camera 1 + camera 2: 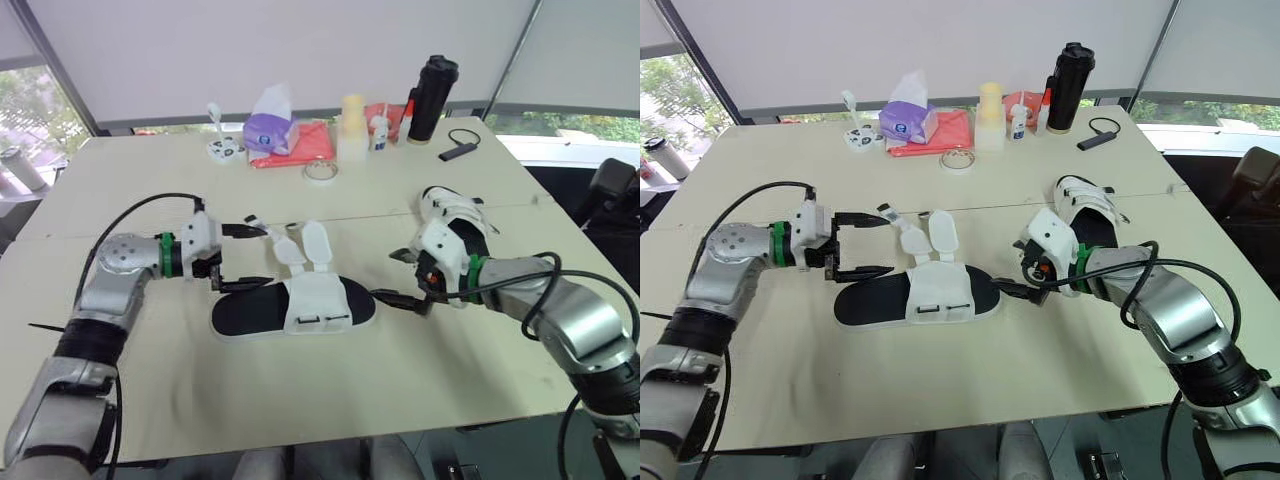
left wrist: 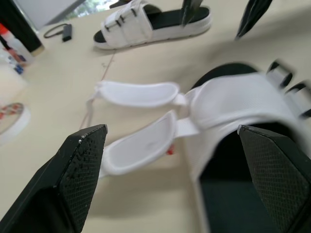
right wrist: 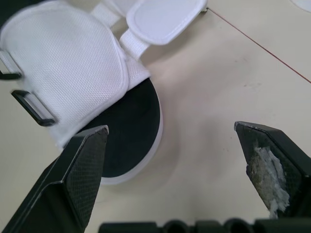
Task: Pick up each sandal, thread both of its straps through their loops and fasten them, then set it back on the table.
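A white-strapped, black-soled sandal (image 1: 290, 308) lay flat on the pale counter (image 1: 300, 400), its two padded straps (image 1: 300, 245) unthreaded. The left end effector (image 1: 262, 257) gaped wide and empty at one end of it, the right end effector (image 1: 385, 276) likewise at the other end.
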